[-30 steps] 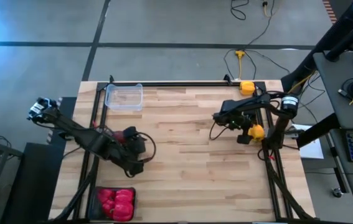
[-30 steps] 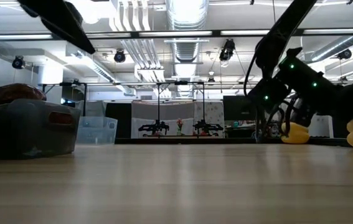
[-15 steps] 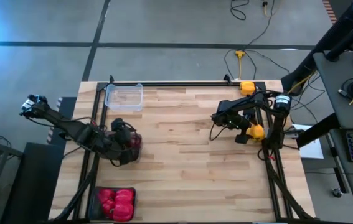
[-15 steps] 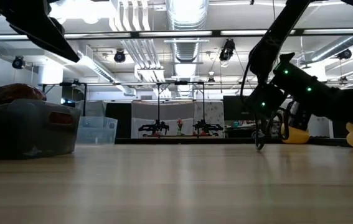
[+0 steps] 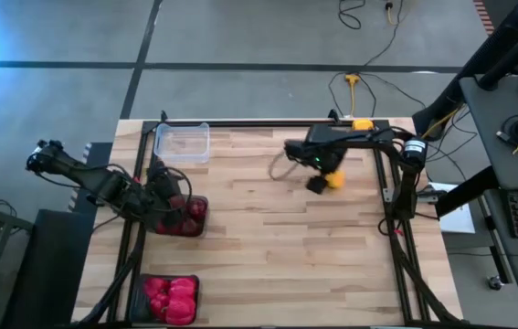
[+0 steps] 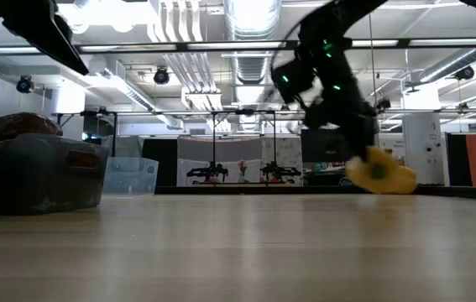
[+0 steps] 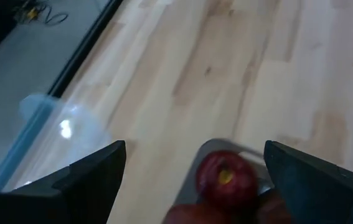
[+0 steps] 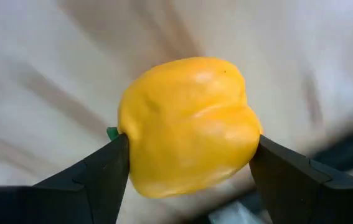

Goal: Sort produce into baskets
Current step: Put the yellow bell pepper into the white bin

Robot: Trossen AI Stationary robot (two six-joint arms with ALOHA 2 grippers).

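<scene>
Pale butcher-block table [image 5: 268,247] under a straight-down camera, grey floor around it, cables at the far edge. Going left to right.

Near left corner: dark tub [image 5: 169,297] packed with bright red peppers [image 5: 171,296].

Left edge, farther back: second dark tub [image 5: 184,217] with maroon apples [image 5: 185,212] heaped inside. Left gripper [image 5: 160,199] hanging just above that tub, fingers spread wide and empty in its wrist view, maroon apples [image 7: 226,178] visible below between them.

Far left corner: clear tub [image 5: 182,142], seemingly without produce.

Right of centre, toward the far edge: right gripper [image 5: 324,176] raised off the wood, clamped on a yellow pepper [image 8: 188,124]. Fingers [image 8: 95,180] pressing on opposite flanks of the pepper. Another yellow pepper [image 5: 362,124] resting at the far edge by the frame rail.

Risks, as a judgement: smooth, rounded skin and a hold on two sides only, so a fast swing could rotate or slip the pepper out short of a tub; probable destination the clear tub, well apart from the gripper, and a release near its rim could bounce the pepper off the table.

Orientation: green stem stub [image 8: 112,133] pointing sideways toward one finger, so stem-to-base axis roughly along the line between the fingers; blocky shape, long axis hard to judge.
</scene>
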